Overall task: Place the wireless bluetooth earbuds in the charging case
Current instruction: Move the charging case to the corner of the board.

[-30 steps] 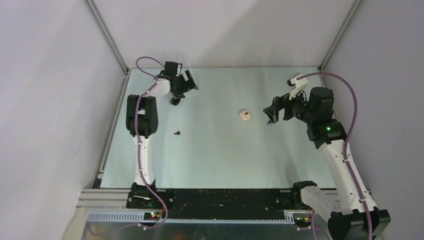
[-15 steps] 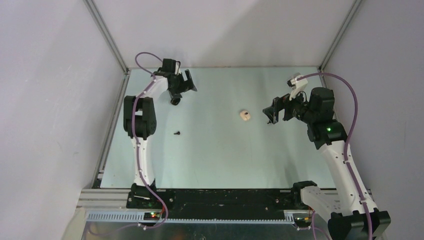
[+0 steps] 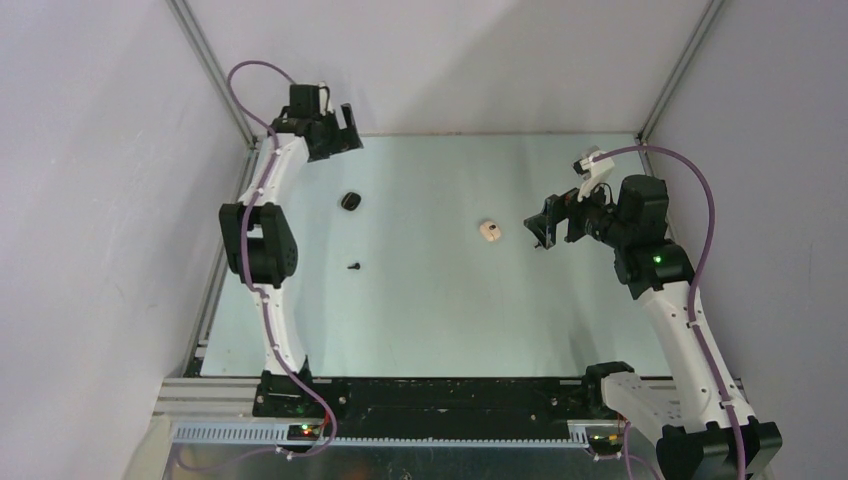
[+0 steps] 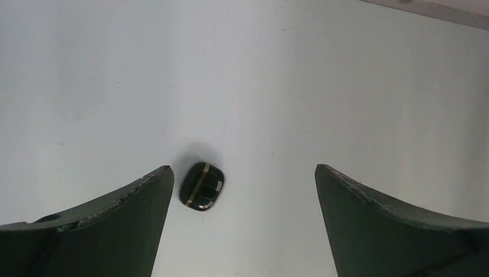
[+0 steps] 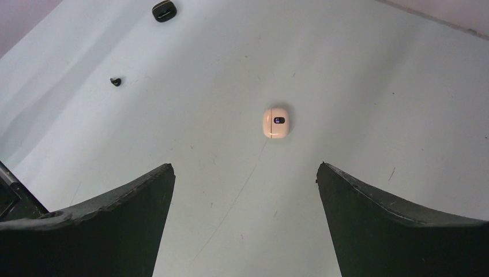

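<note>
A small black charging case (image 4: 202, 186) with a gold seam lies on the pale table, in the left wrist view just inside my left finger (image 4: 115, 225). The left gripper (image 4: 242, 168) hangs open well above it, at the table's back left corner (image 3: 345, 135). The black case (image 3: 350, 201) lies apart from it on the table. One tiny black earbud (image 3: 354, 266) lies loose nearer the front. A whitish case (image 3: 490, 232) lies mid-table, and my open, empty right gripper (image 3: 540, 225) is just to its right. The right wrist view shows the whitish case (image 5: 276, 122), the earbud (image 5: 116, 81) and the black case (image 5: 164, 10).
Grey walls with metal corner posts (image 3: 215, 70) close the table at the back and sides. The left arm's elbow (image 3: 258, 245) stands over the table's left edge. A black rail (image 3: 450, 395) with both arm bases runs along the near edge.
My left arm has risen and pulled back to the left, away from the black case, which now lies uncovered. The right arm has not moved.
</note>
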Motion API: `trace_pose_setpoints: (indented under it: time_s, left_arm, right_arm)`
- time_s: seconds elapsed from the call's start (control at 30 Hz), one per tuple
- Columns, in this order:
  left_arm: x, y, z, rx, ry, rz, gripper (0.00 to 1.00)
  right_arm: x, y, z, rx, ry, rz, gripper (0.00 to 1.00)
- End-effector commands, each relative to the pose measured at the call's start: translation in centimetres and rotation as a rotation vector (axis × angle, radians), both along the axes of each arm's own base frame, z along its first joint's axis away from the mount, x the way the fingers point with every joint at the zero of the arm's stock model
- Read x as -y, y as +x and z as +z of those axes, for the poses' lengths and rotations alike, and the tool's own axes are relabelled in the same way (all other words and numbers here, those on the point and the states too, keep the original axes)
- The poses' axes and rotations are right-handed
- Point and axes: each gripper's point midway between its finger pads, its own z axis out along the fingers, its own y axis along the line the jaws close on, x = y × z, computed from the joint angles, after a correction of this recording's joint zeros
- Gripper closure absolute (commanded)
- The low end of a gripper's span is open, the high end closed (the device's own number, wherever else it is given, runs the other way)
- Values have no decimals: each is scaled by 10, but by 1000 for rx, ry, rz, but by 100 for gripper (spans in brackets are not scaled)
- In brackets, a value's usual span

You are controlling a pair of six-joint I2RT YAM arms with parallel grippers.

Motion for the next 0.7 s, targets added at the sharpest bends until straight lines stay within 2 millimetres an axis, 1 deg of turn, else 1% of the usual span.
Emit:
trace_pose_setpoints:
  time_s: [0.0, 0.03, 0.07, 0.1, 0.13, 0.33, 0.4, 0.6, 0.67]
  left_arm:
    - [-28, 2, -19, -71, 63, -5, 1]
    - [-30, 3, -21, -75, 74, -6, 1]
    - [-33, 2, -30, -99, 83, -3, 1]
    - [-34, 2, -34, -109, 91, -2, 1]
    - [-34, 1, -45, -135, 94, -4, 1]
    - [-31, -5, -87, -254, 87, -18, 1]
    - [-28, -9, -98, -286, 73, -28, 1]
    - [-16, -18, -121, -349, 53, -66, 1]
    - [-11, -21, -128, -370, 45, -82, 5]
  right_arm:
    - [-5, -2, 20, 60, 20, 21, 1]
    - [-5, -2, 20, 60, 20, 21, 1]
    - [-5, -2, 20, 60, 20, 23, 1]
    - [-5, -2, 20, 59, 20, 22, 1]
    - [-5, -2, 20, 59, 20, 22, 1]
    - [-6, -2, 20, 58, 23, 26, 1]
    - [-6, -3, 21, 59, 23, 28, 1]
    - [-7, -4, 21, 59, 26, 31, 1]
    - [-7, -4, 22, 61, 27, 32, 1]
